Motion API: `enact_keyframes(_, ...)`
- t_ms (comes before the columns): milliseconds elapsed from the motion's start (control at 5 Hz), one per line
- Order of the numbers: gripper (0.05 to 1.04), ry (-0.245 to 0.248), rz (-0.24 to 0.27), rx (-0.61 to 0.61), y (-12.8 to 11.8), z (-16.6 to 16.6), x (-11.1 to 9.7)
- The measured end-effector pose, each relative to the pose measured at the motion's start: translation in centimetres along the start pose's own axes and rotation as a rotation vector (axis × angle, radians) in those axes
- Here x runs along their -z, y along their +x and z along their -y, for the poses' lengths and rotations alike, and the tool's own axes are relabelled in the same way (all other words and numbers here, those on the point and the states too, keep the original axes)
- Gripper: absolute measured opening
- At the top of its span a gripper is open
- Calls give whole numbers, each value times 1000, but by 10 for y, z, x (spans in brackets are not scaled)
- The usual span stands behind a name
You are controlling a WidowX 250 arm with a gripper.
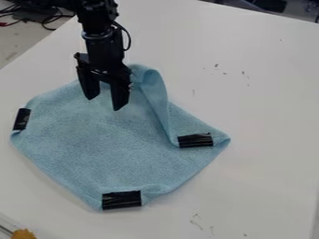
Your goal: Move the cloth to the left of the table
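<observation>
Plain light blue for the cloth [100, 144], black for its strips [121, 200] and the gripper [105, 104], dark-flecked white for the table [261, 116].

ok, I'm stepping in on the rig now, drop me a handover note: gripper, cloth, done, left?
Gripper: open, fingers apart, over the upper part of the cloth; can't tell if the tips touch it. No grip on the cloth seen.
Cloth: on the table, mostly in the left half of the view, upper right side folded over. Black tape at its left, bottom and right corners.
Done: cloth sits toward the view's left; can't confirm that's the final spot.
Left: check the placement. If it needs to go further left, it'll probably want a grasp first; otherwise just clear the arm.
</observation>
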State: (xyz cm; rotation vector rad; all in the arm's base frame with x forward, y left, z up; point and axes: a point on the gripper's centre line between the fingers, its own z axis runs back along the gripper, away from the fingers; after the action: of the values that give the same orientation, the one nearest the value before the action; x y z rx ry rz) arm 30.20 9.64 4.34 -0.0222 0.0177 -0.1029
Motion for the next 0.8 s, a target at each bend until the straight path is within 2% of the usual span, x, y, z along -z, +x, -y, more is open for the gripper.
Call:
enact_keyframes(200,1001,-11,-29,-4,-2,1,10)
enact_keyframes(400,1001,5,-28,4,14,3,14)
enact_keyframes(600,1001,39,-1,19,34,4,15)
enact_keyframes(800,1001,40,8,34,47,2,15)
